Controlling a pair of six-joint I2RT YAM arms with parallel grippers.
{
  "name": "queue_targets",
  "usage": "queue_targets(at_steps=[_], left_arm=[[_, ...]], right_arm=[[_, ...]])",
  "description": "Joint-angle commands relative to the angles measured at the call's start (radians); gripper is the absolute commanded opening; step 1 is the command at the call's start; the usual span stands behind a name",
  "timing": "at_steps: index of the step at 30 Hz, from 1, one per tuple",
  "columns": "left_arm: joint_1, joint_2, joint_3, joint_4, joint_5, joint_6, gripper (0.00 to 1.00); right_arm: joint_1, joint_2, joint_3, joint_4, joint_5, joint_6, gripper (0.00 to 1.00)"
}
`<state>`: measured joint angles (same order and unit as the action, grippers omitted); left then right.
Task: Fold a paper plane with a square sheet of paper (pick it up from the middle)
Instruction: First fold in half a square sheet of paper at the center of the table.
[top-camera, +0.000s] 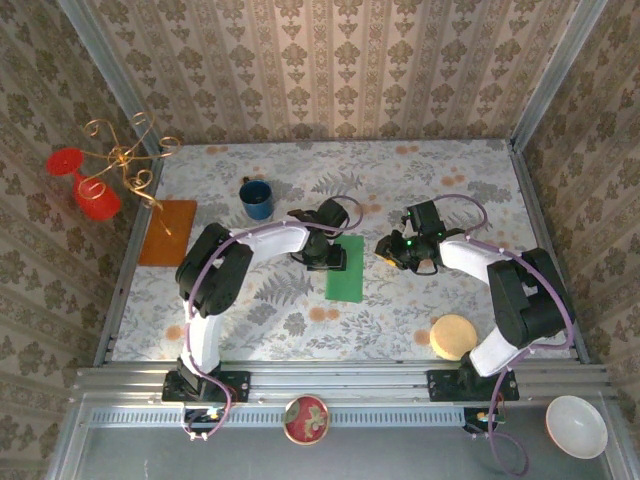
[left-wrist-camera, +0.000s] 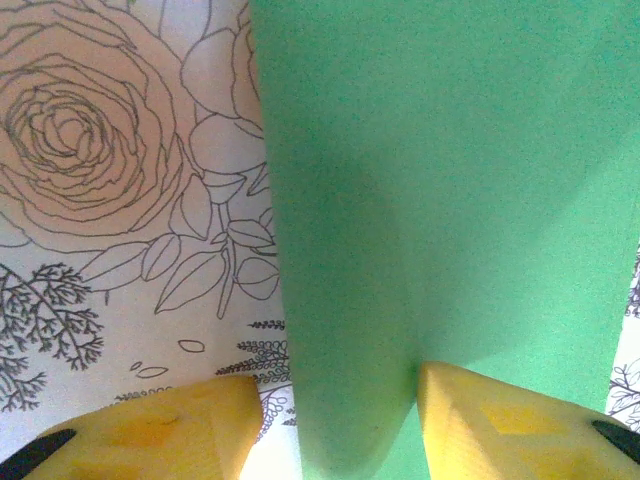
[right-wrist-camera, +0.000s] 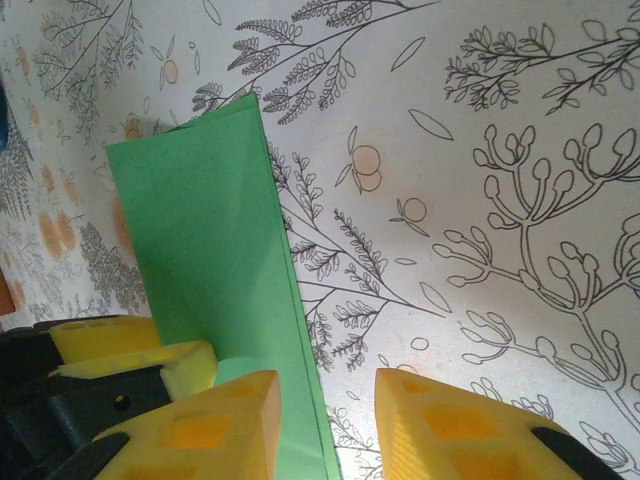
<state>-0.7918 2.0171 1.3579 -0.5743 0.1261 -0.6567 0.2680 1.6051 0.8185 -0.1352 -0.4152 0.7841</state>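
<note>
The green sheet (top-camera: 346, 267) is seen lying flat in the middle of the table (top-camera: 450, 190), folded into a narrow rectangle. Its left long edge is straddled by the left gripper (left-wrist-camera: 340, 400), fingers parted about halfway, 1 over the paper and 1 over the tablecloth. The right gripper (right-wrist-camera: 328, 425) is parked right at the sheet's right edge, fingers set narrow, nothing pinched between them.
</note>
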Motion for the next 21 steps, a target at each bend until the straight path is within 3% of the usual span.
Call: queue_targets(at_steps=[1,21], left_arm=[[-0.019,0.156,-0.065,-0.033,0.012,-0.043,0.5],[-0.018,0.216,-0.023,-0.074,0.032,-0.082,0.52]], right_arm=[[-0.007,0.016,-0.019,0.009,-0.005,-0.013,0.33],[-0.009,0.036,-0.033,0.047,-0.037,-0.001,0.33]])
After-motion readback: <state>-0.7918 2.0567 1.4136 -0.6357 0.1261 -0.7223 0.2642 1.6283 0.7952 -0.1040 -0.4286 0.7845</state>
